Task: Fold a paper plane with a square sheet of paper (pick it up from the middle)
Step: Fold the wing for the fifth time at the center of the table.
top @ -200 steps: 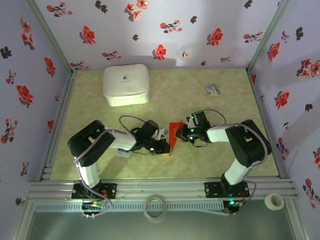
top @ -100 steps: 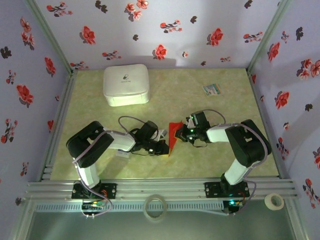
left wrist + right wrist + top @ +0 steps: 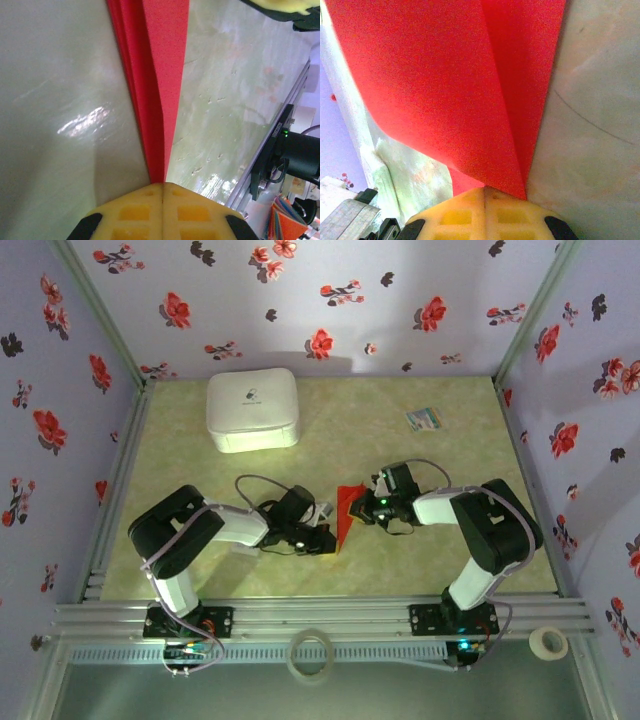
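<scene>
Left gripper (image 3: 164, 186): over the last second it is finishing its squeeze, and its pads are now pressing together on the layered edge of the square sheet of paper (image 3: 160, 75), at the sheet's 7 o'clock end.
Right gripper (image 3: 485, 190): staying clamped on the sheet's 2 o'clock side, unmoved.
Sheet: part-folded, sitting between both grippers, just 6 o'clock of the centre of the table (image 3: 420, 560).
Left arm: edging slightly toward 8 o'clock.
Judgement: with both ends pinned, a crease is probably being tightened, and the plane is not yet finished.

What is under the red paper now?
Green table shows on both sides of the paper, pinched by the left end effector and right end effector. The strip directly beneath its folds is covered.
</scene>
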### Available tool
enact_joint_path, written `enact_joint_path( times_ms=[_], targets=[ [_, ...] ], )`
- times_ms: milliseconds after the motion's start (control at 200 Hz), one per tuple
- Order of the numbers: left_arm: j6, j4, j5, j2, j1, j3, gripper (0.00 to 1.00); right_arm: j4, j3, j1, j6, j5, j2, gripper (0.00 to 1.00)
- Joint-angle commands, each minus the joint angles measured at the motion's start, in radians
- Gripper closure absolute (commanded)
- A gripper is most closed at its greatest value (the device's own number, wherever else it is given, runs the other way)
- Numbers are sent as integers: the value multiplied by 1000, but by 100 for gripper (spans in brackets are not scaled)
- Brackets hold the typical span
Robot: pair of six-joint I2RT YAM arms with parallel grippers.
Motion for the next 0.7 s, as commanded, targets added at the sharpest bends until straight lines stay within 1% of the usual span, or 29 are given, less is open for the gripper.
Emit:
enact_joint_path(
  times_ms=[0, 55, 110, 285, 345, 405, 450, 520, 605, 695],
  targets=[
    [9, -103, 48, -22, -24, -32, 100, -83, -14, -8, -18, 110, 33, 96],
    [8, -100, 48, -39, -24, -35, 93, -83, -14, -8, -18, 109, 33, 96],
    [10, -99, 48, -65, -24, -37, 89, -81, -15, -6, -15, 110, 33, 96],
    [23, -113, -13, -185, -14, -40, 83, -81, -13, -7, -12, 107, 30, 96],
    [29, -119, -40, -228, -7, -36, 85, -83, -12, -7, -12, 107, 27, 96],
    [32, -112, -67, -243, 5, -22, 92, -83, -12, -6, -12, 106, 27, 96],
    [27, -96, -68, -234, 14, -5, 95, -82, -11, -7, -12, 105, 27, 96],
    [28, -87, -60, -194, 20, 51, 96, -81, -11, -7, -9, 102, 28, 96],
    [34, -89, -19, -121, 19, 129, 96, -83, -11, -7, -9, 102, 25, 96],
    [32, -89, -14, -49, 19, 186, 97, -83, -9, -7, -9, 102, 22, 96]
  ],
)
